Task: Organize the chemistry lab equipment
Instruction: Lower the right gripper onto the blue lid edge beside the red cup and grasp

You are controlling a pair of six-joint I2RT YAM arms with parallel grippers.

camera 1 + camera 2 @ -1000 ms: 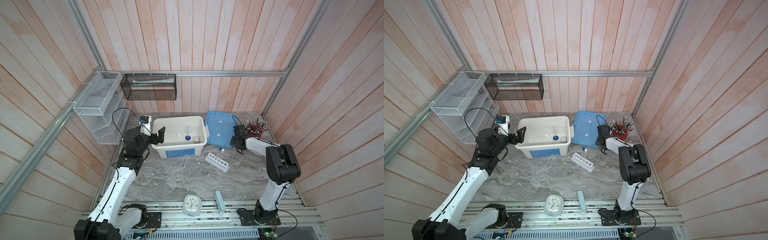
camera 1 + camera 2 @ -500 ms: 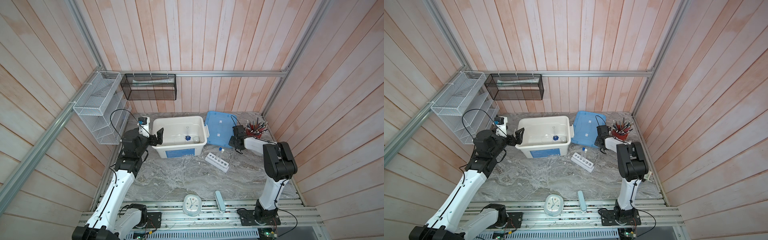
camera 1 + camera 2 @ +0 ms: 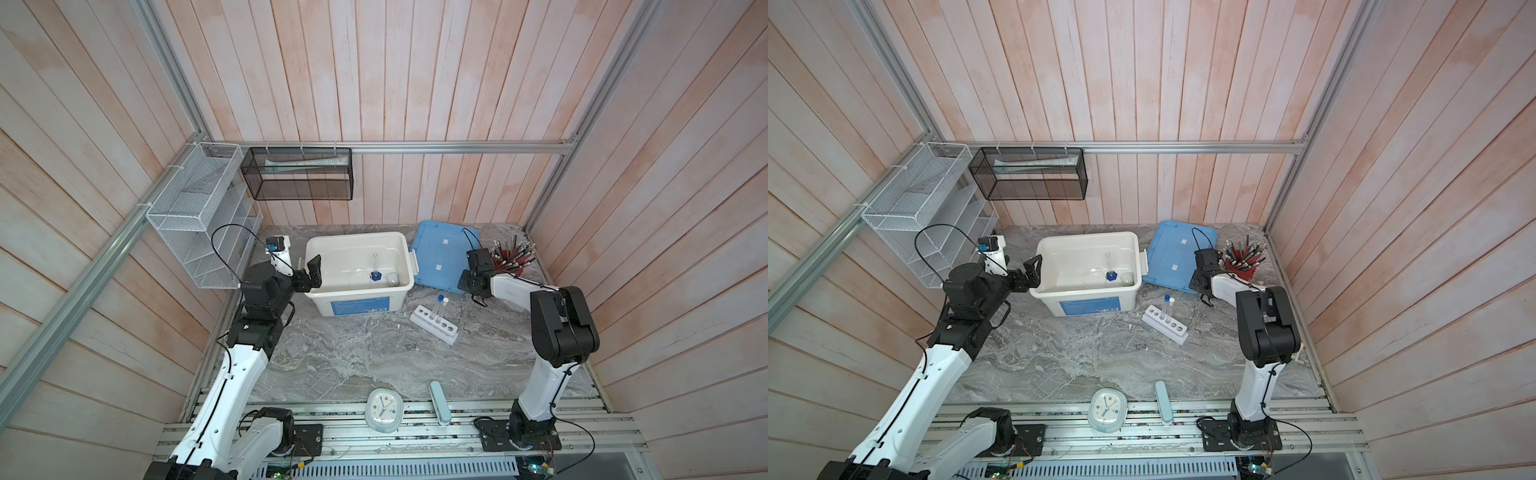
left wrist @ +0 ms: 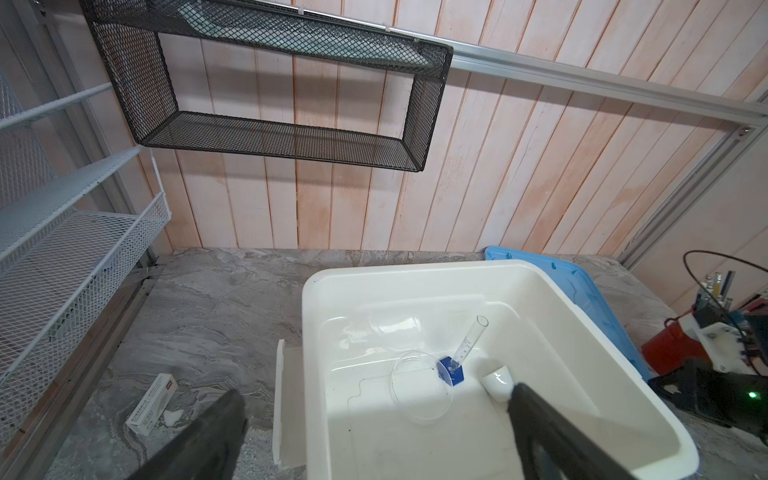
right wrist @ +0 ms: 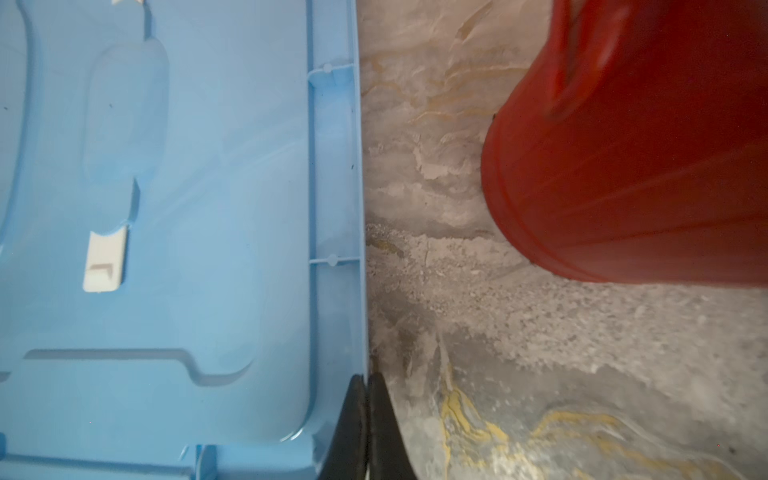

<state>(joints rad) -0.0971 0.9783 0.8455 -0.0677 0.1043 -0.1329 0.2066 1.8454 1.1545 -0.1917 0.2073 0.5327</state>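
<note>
The left gripper (image 4: 376, 395) has drawn back slightly from the white bin (image 3: 355, 238). It hangs at the bin's left rim with its jaws spread wide and nothing between them.

Inside the bin, toward its right end, sit the clear petri dish (image 4: 422, 388), the blue-hexagon-based vessel (image 4: 465, 347) and the small white dish (image 4: 496, 380).

The white rack (image 3: 434, 329) stands on the table just off the bin's front right corner. The blue-capped tube (image 3: 440, 297) and the white-capped tube (image 3: 446, 299) are upright in it.

The real change is to the right of the bin. The right gripper (image 5: 368, 415) was partly open a second ago and has now closed, and it looks pinched on the near rim of the blue lid (image 5: 187, 208). The lid lies flat against the bin's right side, and the red cup (image 5: 623, 166) stands beyond it.

My guess is that the sorting is nearly done and the lid is only being shifted a little beside the bin. The rack, though, is still outside it.

As for writing, the bin's front carries a blue label (image 3: 360, 306), and a small box (image 4: 151, 397) lies to the left of the bin. The print on both is too small to read.
</note>
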